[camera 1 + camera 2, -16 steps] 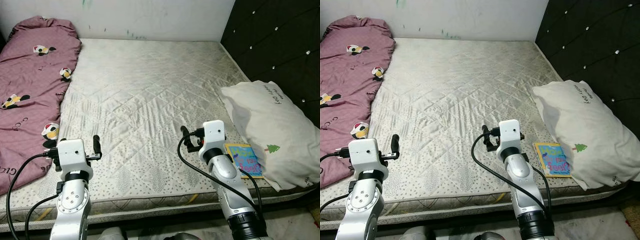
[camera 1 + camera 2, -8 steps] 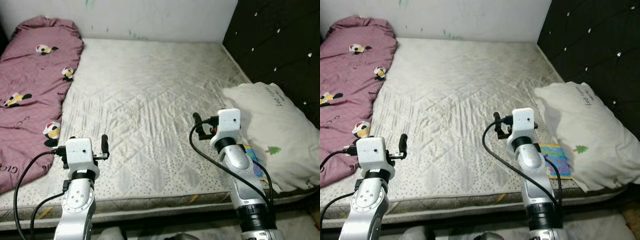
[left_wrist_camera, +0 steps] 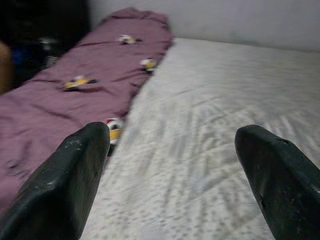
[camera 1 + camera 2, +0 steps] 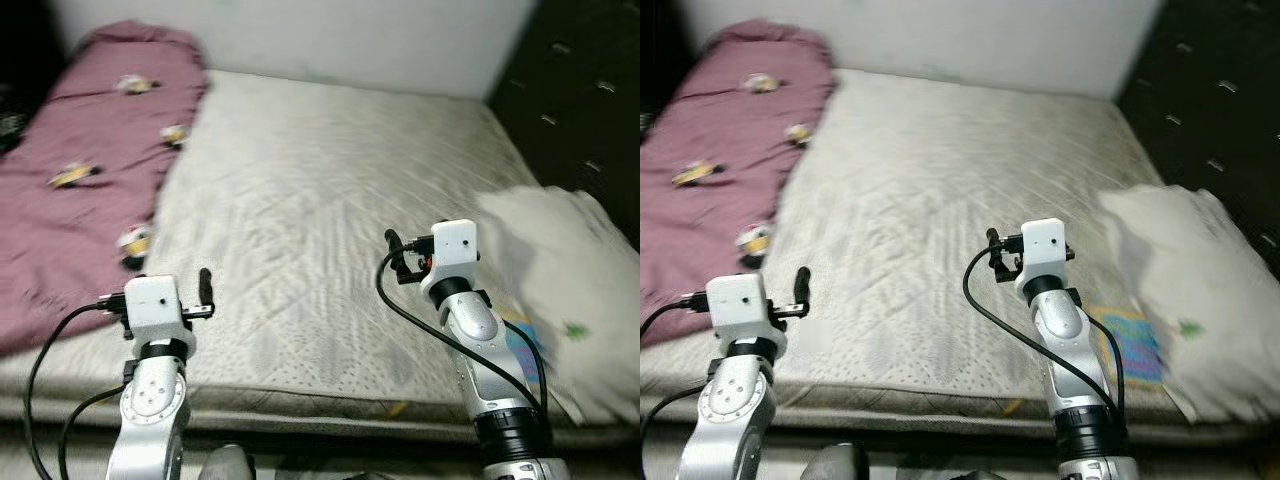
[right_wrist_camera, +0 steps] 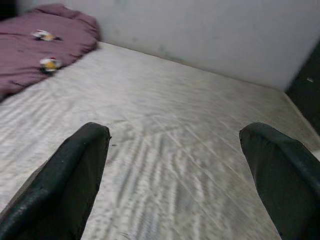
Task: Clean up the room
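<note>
Standing at the foot edge of a bare bed (image 4: 300, 200), both arms raised over the near strip of mattress, nothing yet taken up.

Left hand (image 3: 170, 165): released, fingers (image 3: 75, 170) spread wide apart with only quilted mattress between them, grasping nothing. Held low and forward near the left corner, pointed along the edge of the purple blanket (image 4: 90, 160), probably because that is the nearest thing on that side needing tidying.

Right hand (image 5: 175, 170): likewise released, fingers (image 5: 75, 175) far apart, empty, aimed up the middle of the mattress toward the white wall (image 5: 210, 35). Carried just beside the white pillow (image 4: 560, 290), not touching it.

Purple blanket: heaped in a long crumpled band down the left side of the bed, patterned with small cartoon figures, draping toward the near edge. Looks dumped rather than spread, so a likely target for straightening or folding.

White pillow: lying askew at the right near corner against the dark padded headboard (image 4: 580, 90), partly overhanging the mattress edge. Colourful book (image 4: 1130, 340): flat on the mattress, tucked partly under the pillow's edge, just right of the right arm. Placed as if left behind after reading; a likely item to clear away.

Head views smeared by motion blur, so fine detail on book and pillow unreadable. Judged stage: early, approach and choice of first item, no grasp begun.
</note>
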Controlling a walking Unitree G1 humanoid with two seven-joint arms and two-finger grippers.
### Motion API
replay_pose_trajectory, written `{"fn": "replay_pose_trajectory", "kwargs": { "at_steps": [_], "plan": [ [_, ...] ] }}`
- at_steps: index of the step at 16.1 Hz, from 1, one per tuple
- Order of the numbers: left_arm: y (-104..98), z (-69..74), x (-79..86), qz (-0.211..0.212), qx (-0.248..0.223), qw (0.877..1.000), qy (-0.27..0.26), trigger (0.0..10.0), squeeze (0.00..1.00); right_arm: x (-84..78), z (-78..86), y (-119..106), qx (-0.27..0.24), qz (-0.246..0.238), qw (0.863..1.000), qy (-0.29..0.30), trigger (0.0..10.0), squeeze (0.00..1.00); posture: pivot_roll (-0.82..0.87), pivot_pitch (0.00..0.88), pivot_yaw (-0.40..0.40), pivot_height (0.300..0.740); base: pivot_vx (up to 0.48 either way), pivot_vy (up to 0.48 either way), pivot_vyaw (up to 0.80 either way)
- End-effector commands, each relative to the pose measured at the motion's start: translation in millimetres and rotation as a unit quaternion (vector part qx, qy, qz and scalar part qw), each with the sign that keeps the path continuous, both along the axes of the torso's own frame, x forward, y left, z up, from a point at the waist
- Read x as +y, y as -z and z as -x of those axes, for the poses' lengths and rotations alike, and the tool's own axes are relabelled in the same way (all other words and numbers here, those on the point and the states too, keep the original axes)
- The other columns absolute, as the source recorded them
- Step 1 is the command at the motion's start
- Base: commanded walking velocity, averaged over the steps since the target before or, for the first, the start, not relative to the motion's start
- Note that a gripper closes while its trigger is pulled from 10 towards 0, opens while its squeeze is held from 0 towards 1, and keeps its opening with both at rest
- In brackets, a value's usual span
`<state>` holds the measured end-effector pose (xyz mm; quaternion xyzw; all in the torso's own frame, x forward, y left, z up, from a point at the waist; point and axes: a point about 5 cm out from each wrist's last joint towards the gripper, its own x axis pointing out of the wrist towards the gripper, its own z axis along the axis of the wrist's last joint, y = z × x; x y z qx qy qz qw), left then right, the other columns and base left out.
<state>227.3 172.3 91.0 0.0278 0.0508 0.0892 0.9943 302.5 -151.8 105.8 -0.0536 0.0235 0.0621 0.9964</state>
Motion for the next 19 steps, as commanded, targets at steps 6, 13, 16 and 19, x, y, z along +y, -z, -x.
{"fn": "replay_pose_trajectory", "kwargs": {
  "at_steps": [6, 13, 16, 19],
  "plan": [
    [1.9, -5.7, -1.9, 0.007, 0.004, 1.000, 0.007, 10.0, 0.00, -1.0, -3.8, -0.4, -0.001, -0.018, 1.000, 0.014, 10.0, 0.00, 0.06, 0.000, -0.101, 0.740, 0.000, 0.000, 0.26],
    [4.2, -29.4, -17.7, -0.002, -0.001, 0.998, 0.065, 10.0, 0.00, -17.6, -0.9, -4.6, -0.029, -0.016, 0.997, 0.073, 10.0, 0.00, -0.04, 0.000, 0.023, 0.740, 0.000, 0.000, 0.00],
    [2.4, -36.7, -21.5, -0.003, -0.003, 0.997, 0.083, 10.0, 0.00, -23.2, 4.2, -1.7, -0.030, -0.018, 0.995, 0.090, 10.0, 0.00, -0.05, 0.000, 0.040, 0.740, 0.000, 0.000, 0.00],
    [3.7, -31.4, -20.8, 0.011, -0.003, 0.997, 0.078, 10.0, 0.00, -16.1, 4.5, 0.3, -0.025, -0.027, 0.997, 0.074, 10.0, 0.00, -0.03, 0.000, 0.017, 0.740, 0.000, 0.096, 0.00]
  ]
}}
